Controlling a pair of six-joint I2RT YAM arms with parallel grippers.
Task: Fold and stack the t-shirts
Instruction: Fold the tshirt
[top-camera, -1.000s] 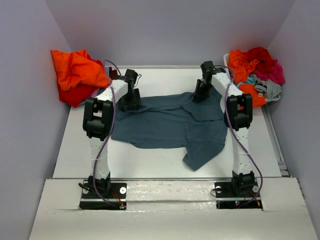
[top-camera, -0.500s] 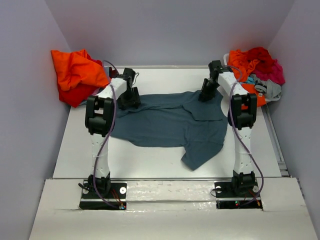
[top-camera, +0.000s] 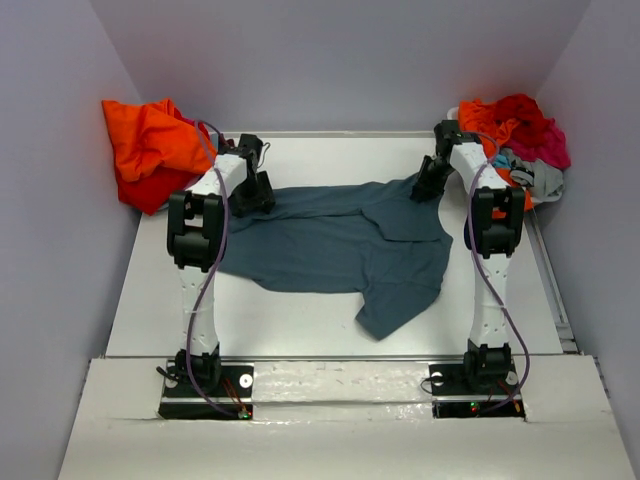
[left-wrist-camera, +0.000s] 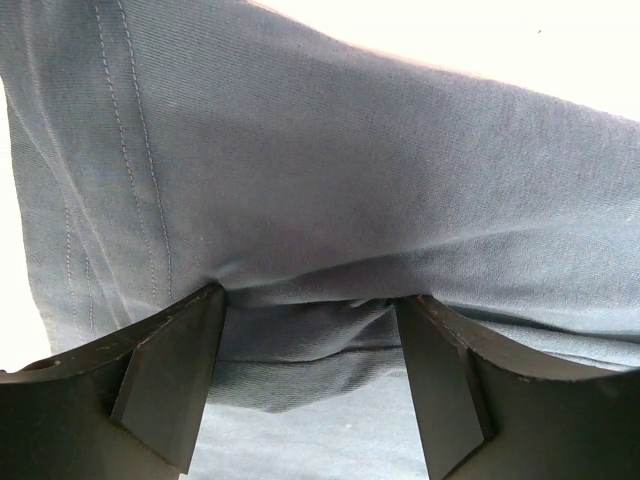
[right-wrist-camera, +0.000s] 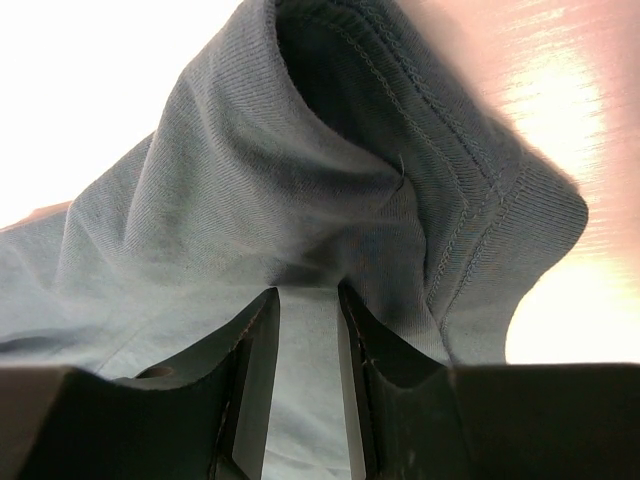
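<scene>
A dark slate-blue t-shirt lies spread across the middle of the white table, one part trailing toward the front. My left gripper is at its back left corner. In the left wrist view the jaws stand wide with a bunch of the shirt's cloth lying loose between the fingertips. At the back right corner my right gripper is part open on the shirt. The right wrist view shows its fingertips slightly apart on the cloth beside a stitched hem. Between the two grippers the shirt's back edge runs nearly straight.
An orange and red heap of shirts sits at the back left corner against the wall. At the back right lies a second heap in red, orange, magenta, grey and teal. Grey walls close in the table on three sides.
Both grippers have moved outward, the left to the left and the right to the right, drawing the shirt's back edge wider and straighter. The jaws have not changed.
</scene>
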